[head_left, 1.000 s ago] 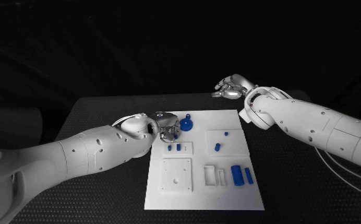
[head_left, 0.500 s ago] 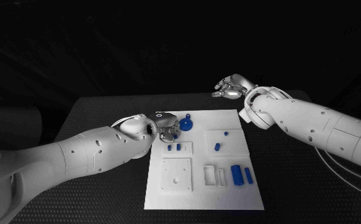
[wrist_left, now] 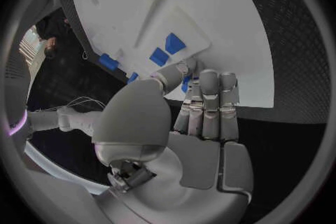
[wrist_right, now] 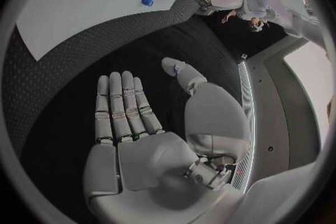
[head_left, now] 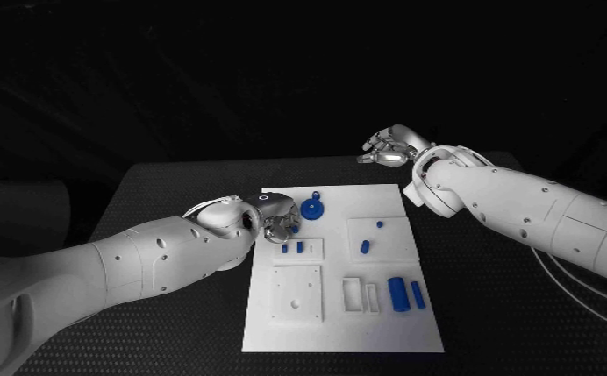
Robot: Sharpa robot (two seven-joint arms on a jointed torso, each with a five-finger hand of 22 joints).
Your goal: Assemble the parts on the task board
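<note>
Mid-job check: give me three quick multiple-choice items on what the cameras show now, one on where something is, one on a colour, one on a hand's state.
1. Where is the left hand?
A. at the task board's left edge, by the gear
B. off the table
C. at the board's near edge

2. What colour is the gear?
A. white
B. blue
C. red

3. How is the right hand?
A. holding a peg
B. pressing on the board
C. open, holding nothing

Answers: 1 A, the head view shows it beside the gear at that edge. 2 B, blue on the white board. 3 C, the right wrist view shows straight fingers against the dark past the table's edge.
</note>
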